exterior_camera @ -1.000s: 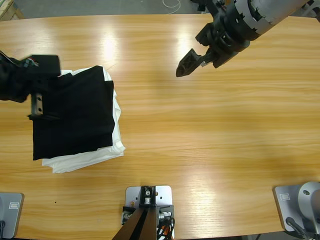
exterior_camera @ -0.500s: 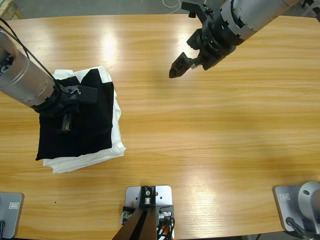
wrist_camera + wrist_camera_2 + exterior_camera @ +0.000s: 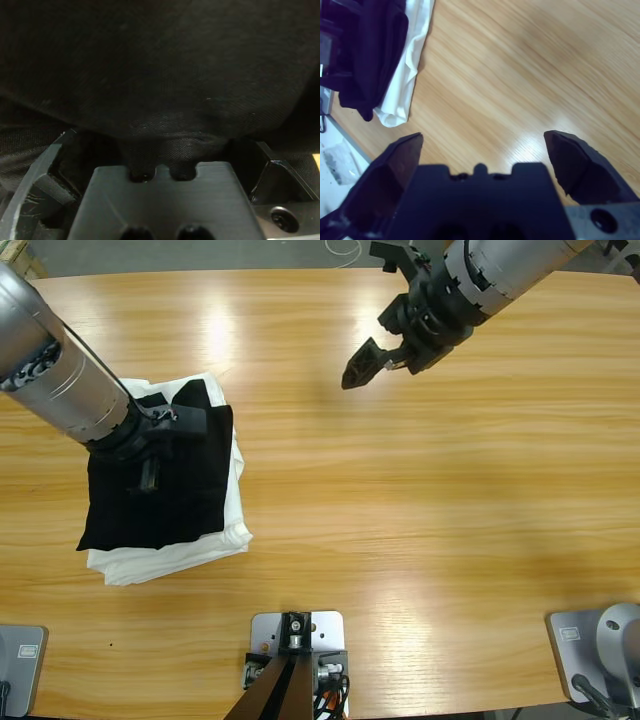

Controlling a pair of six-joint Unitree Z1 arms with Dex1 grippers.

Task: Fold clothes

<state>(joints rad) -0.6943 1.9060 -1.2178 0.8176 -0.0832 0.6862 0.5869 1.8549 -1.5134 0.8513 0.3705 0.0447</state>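
The black shirt (image 3: 185, 495) lies folded into a rough square at the table's left, on top of a folded white cloth (image 3: 170, 555). My left gripper (image 3: 148, 468) presses down into the shirt's upper middle. In the left wrist view black fabric (image 3: 160, 65) fills the frame and bulges between the wide-apart jaws of the left gripper (image 3: 162, 145), whose tips are covered. My right gripper (image 3: 358, 375) hangs open over bare wood at the upper right, far from the shirt. The right wrist view shows that gripper (image 3: 480, 137) empty, with the shirt (image 3: 365, 50) and white cloth (image 3: 405, 75) at its upper left.
The wooden table (image 3: 420, 520) stretches bare from the cloth pile to the right edge. The left arm's silver forearm (image 3: 55, 380) crosses the upper left corner above the pile. A table edge shows at the lower left of the right wrist view (image 3: 350, 145).
The left arm swung in from the left edge and its gripper moved right, onto the shirt's middle. The shirt's left edge shifted slightly right. The right gripper drifted slightly up and left.
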